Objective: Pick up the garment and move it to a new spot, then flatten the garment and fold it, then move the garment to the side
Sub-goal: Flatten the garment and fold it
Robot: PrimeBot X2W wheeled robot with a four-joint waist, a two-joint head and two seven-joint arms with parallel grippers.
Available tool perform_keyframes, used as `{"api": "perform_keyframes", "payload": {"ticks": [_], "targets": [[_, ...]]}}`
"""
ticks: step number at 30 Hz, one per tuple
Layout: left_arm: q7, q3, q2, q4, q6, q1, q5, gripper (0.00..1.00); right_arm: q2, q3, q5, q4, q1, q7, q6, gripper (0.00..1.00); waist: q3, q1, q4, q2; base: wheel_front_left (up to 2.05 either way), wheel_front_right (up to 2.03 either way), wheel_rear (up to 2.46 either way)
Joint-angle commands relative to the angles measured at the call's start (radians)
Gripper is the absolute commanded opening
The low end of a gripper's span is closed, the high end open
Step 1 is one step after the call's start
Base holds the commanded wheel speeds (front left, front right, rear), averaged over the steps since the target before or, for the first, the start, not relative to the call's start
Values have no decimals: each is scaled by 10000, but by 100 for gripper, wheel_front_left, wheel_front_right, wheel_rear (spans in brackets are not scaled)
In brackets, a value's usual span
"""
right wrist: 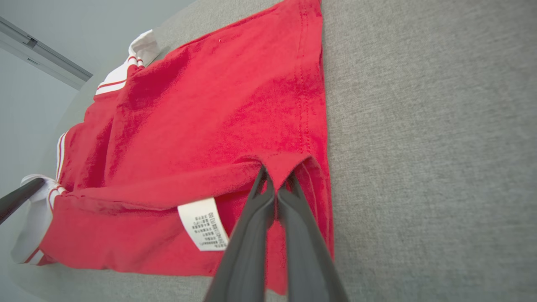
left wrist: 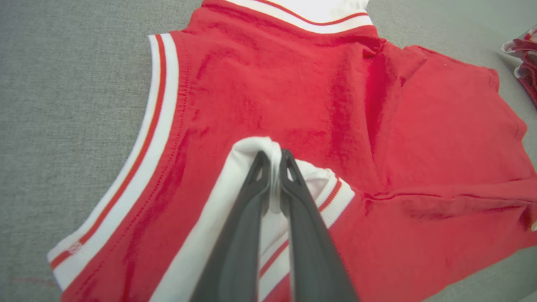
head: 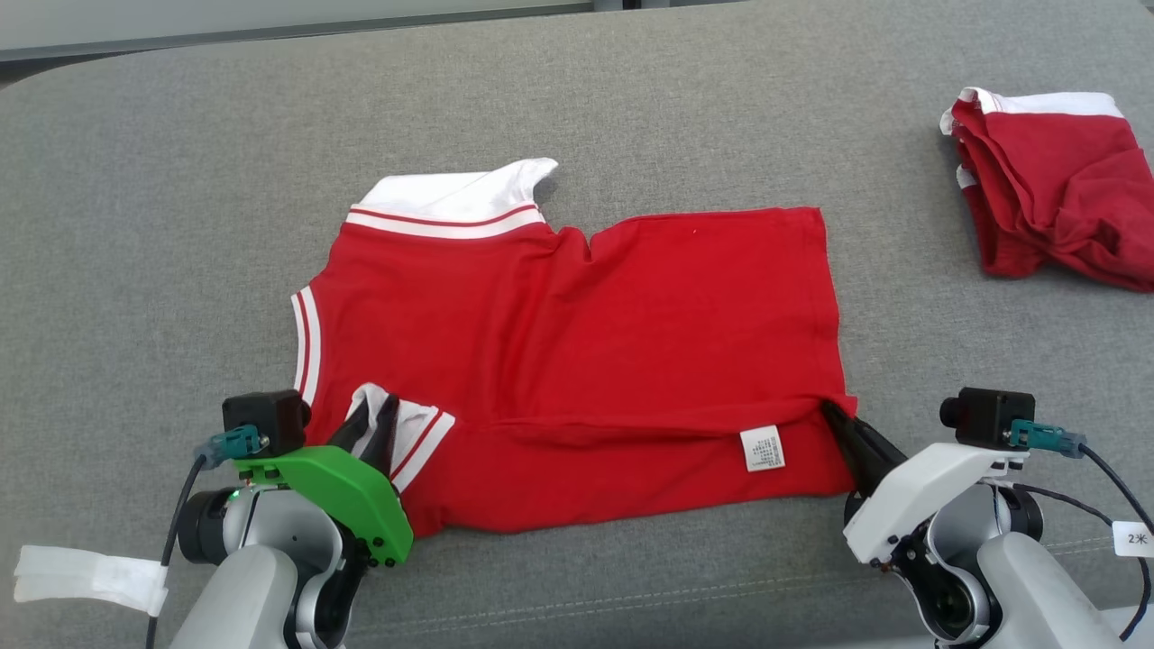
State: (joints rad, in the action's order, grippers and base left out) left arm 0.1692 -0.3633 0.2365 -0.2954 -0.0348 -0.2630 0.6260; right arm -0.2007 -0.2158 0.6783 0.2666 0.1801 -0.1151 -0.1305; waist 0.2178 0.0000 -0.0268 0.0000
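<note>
The garment [head: 577, 342] is a red shirt with white striped trim, lying spread on the grey cushion with its near edge folded over. A white care label [head: 762, 448] shows on that fold. My left gripper [head: 374, 410] is at the shirt's near left corner. In the left wrist view it [left wrist: 275, 157] is shut on a raised fold of white trim. At the near right corner, my right gripper [head: 834, 413] pinches the red hem, as the right wrist view [right wrist: 277, 176] shows, next to the label [right wrist: 203, 224].
A second red and white garment [head: 1055, 198] lies crumpled at the far right of the grey cushion [head: 135, 225]. Bare grey fabric stretches to the left of the shirt and beyond it. The cushion's back edge runs along the top.
</note>
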Motion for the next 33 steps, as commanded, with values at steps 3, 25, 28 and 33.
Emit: {"api": "perform_keyframes", "payload": {"ticks": [3,25,28,33], "targets": [[-558,81,-117,-208,65,-249,-54,100,-44,-103,33,168,193,457,0,100,32,0,-1,0,0,0,0],[-4263,1581,263,1539,-1739,2400,-1352,100,647,1091,-3339,-1401,-1606,3775,0,100,-1109,0,4,0,0,0,0],[-4285,1611,326,1927,-1898,3007,-1556,100,803,1225,-3716,-1827,-2045,3799,0,100,-1356,0,4,0,0,0,0],[-4305,1633,463,2291,-2000,3762,-1624,100,1064,1467,-4012,-2282,-2706,3808,0,100,-1678,0,18,0,0,0,0]]}}
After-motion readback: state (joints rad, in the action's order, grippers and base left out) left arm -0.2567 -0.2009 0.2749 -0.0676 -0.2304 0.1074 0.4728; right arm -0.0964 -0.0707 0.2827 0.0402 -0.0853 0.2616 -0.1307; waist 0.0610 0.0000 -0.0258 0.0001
